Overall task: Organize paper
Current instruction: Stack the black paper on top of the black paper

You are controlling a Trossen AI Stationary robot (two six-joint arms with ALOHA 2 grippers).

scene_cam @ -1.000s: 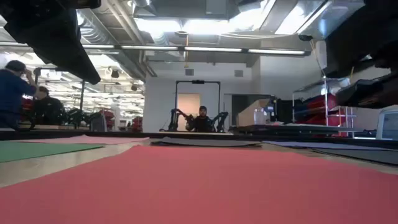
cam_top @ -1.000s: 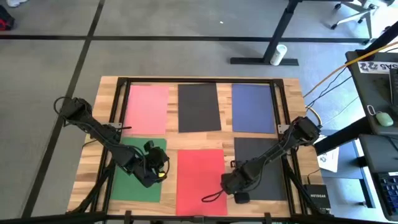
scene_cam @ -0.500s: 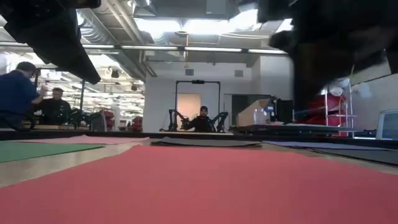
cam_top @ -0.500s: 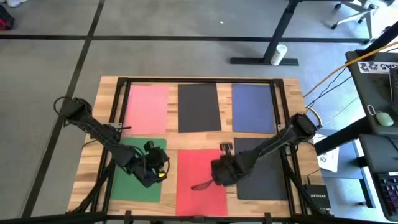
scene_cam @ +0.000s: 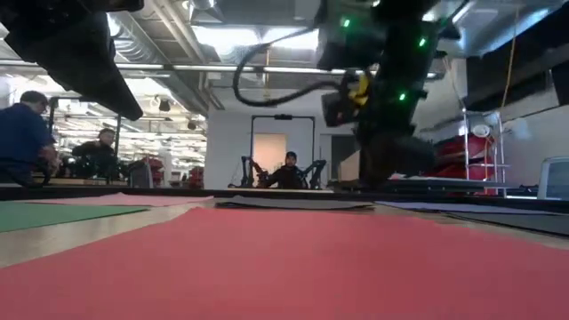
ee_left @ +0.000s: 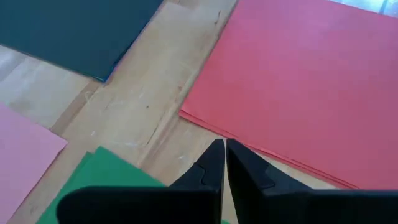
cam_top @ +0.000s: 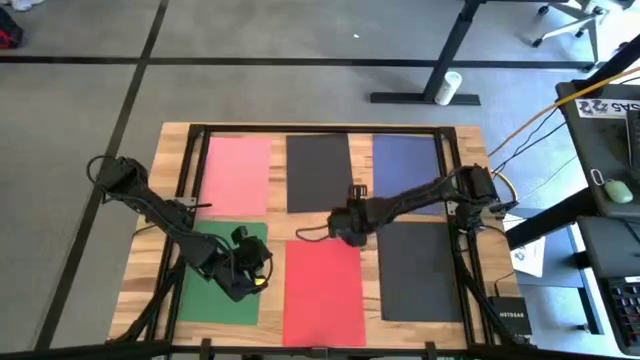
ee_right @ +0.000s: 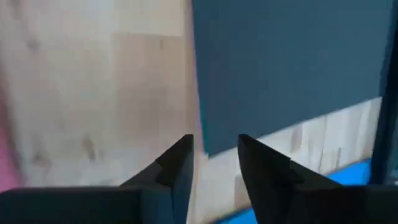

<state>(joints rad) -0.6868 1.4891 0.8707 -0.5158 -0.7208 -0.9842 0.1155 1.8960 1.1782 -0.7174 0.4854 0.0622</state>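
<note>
The wooden table (cam_top: 470, 175) fills the middle of the high view, with six sheets of paper laid flat on it in two rows. Along the upper row, left to right, lie the pink sheet (cam_top: 238, 176), a dark grey sheet (cam_top: 319, 165) and the navy sheet (cam_top: 405, 165). Along the lower row lie the green sheet (cam_top: 205, 295), the red sheet (cam_top: 322, 295) and a second dark sheet (cam_top: 420, 270). All six sit apart, with bare wood between them.

The right arm reaches across from the right edge toward the centre of the frame. The right gripper (cam_top: 345, 222) hangs over the gap between the upper dark grey sheet and the red sheet; its fingers (ee_right: 177, 168) stand a little apart, holding nothing, by a corner of the dark grey sheet.

The left arm sits at lower left. The left gripper (cam_top: 252, 272) rests over the right side of the green sheet, its fingers (ee_left: 211, 165) pressed nearly together and empty.

People (scene_cam: 22, 133) sit far behind the table in the low view.
</note>
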